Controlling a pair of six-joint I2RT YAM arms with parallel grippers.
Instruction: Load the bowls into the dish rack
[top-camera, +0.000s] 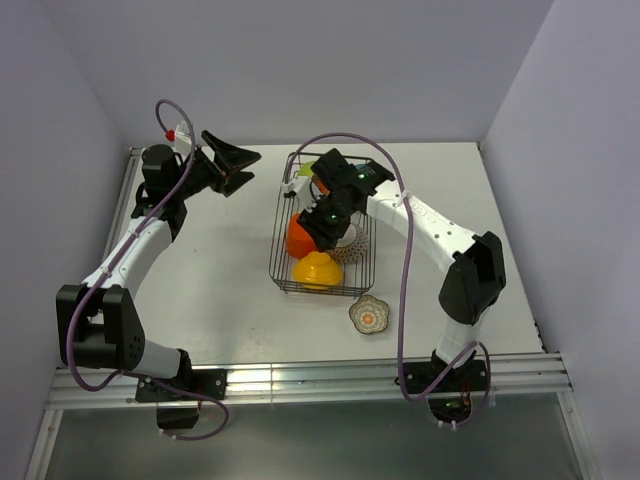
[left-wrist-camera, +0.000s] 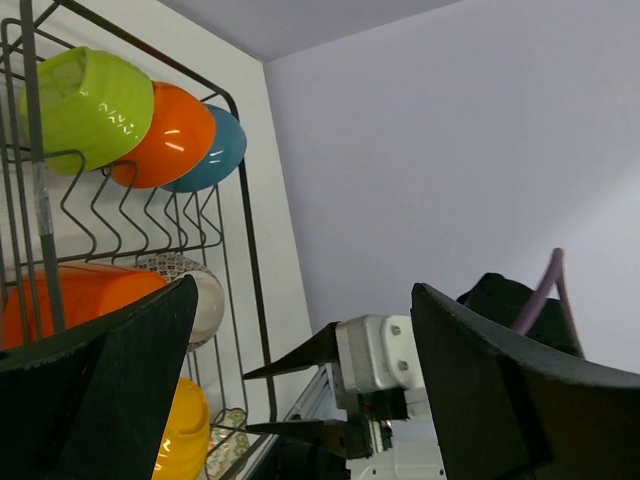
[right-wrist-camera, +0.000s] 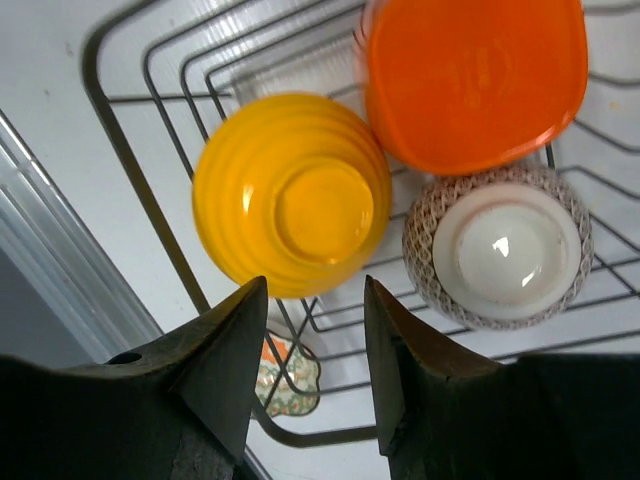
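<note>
The dark wire dish rack (top-camera: 281, 236) stands mid-table. Its near end holds a yellow bowl (right-wrist-camera: 290, 195), a red-orange bowl (right-wrist-camera: 475, 80) and a grey-brown patterned bowl (right-wrist-camera: 500, 245), all bottom up. At its far end a green bowl (left-wrist-camera: 85, 105), an orange bowl (left-wrist-camera: 170, 135) and a blue bowl (left-wrist-camera: 220, 150) stand on edge. The scalloped floral bowl (top-camera: 370, 315) lies on the table just outside the rack's near right corner. My right gripper (right-wrist-camera: 315, 300) hovers over the yellow bowl's far edge, jaws partly apart, holding nothing. My left gripper (top-camera: 245, 168) is raised left of the rack, wide open and empty.
Grey walls close in the table at the back and on both sides. An aluminium rail (top-camera: 300, 380) runs along the near edge by the arm bases. The right arm's purple cable (top-camera: 405, 270) loops over the rack's right side.
</note>
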